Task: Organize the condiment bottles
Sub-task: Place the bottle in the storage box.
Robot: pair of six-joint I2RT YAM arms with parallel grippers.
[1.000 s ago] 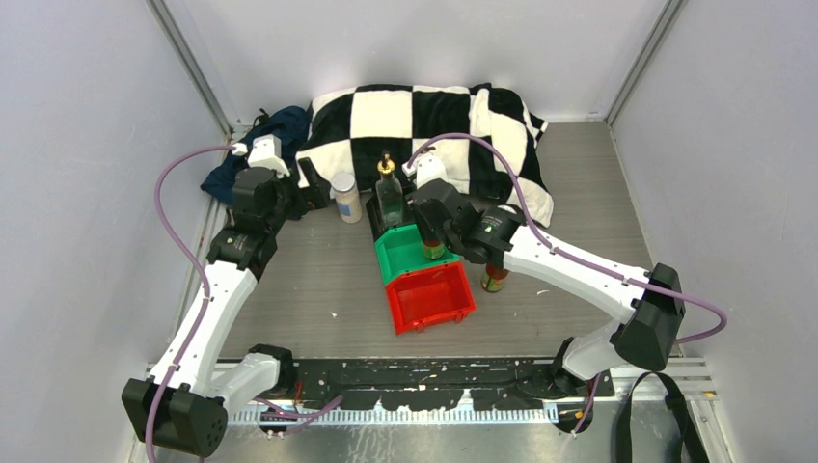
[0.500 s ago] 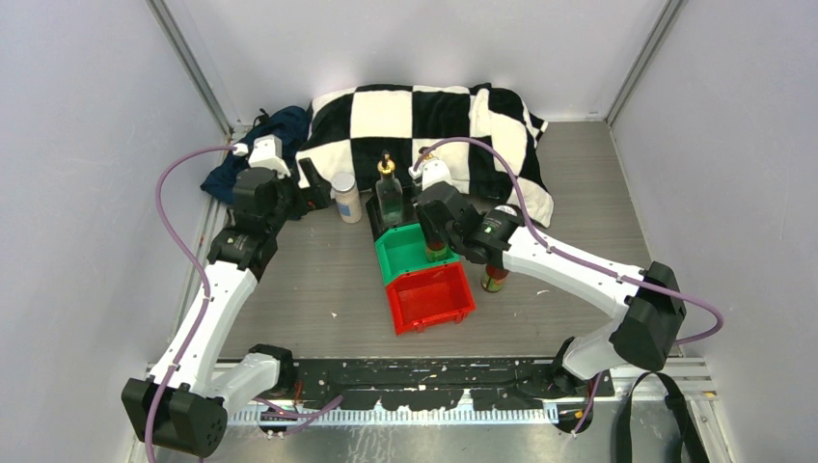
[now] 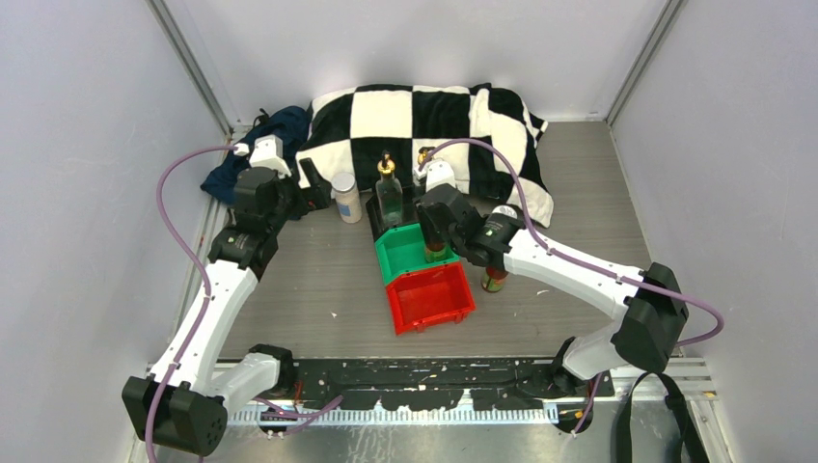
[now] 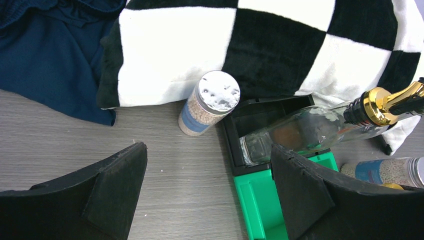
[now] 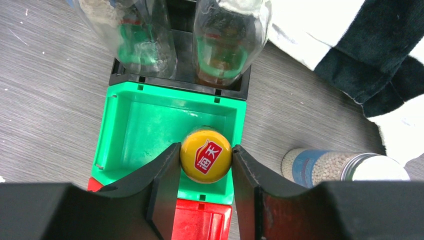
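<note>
My right gripper is shut on the yellow cap of a small dark sauce bottle, which stands in the green bin at its near right corner. Two clear glass bottles stand in the black bin behind it. A second sauce bottle stands on the table right of the red bin. My left gripper hangs open over the table near a silver-lidded shaker jar. Another shaker jar is right of the green bin.
A black-and-white checkered cloth and a dark blue cloth lie heaped along the back wall. The three bins stand in a row from back to front. White walls close in the table on both sides.
My right gripper, still on the sauce bottle, has shifted slightly lower over the green bin. The left arm has not moved.
</note>
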